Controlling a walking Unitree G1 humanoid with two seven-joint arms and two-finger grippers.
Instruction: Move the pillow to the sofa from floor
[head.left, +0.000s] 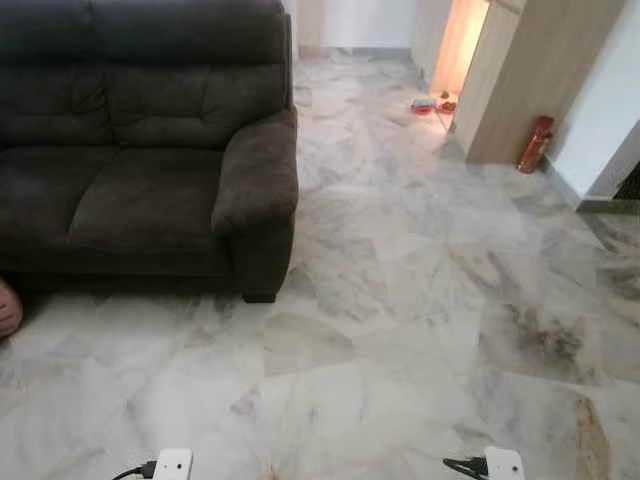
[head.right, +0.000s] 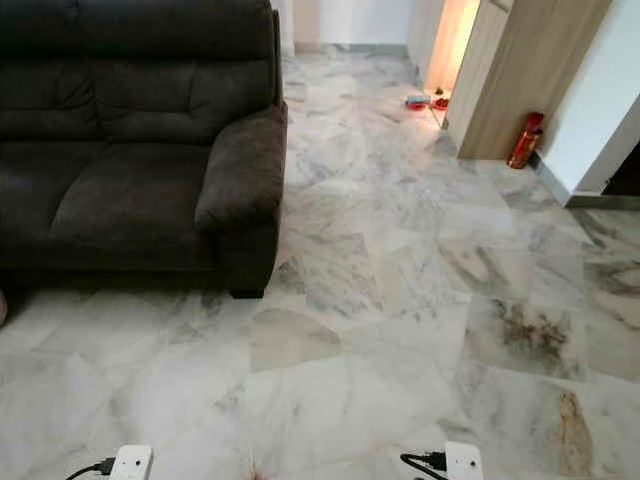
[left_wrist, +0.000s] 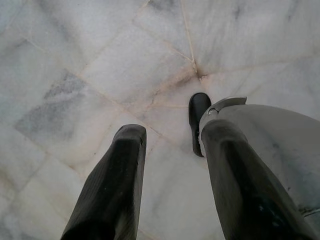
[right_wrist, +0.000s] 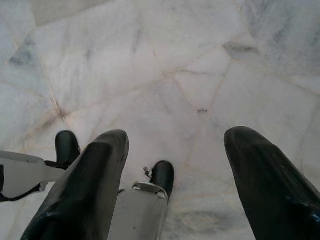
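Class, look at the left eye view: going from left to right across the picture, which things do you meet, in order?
Pinkish pillow edge → dark sofa → small red items on the floor → wooden panel → red fire extinguisher.

A dark brown sofa (head.left: 140, 150) stands at the upper left on a pale marble floor (head.left: 400, 330). At the far left edge, beside the sofa's base, a pinkish rounded thing (head.left: 8, 308) lies on the floor. Farther back, a red bottle-shaped thing (head.left: 534, 145) stands against a wooden panel (head.left: 530, 70).

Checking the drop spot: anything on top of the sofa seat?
The sofa seat cushions look bare in the part shown; its left end is cut off by the frame. A pinkish object lies on the floor beside it.
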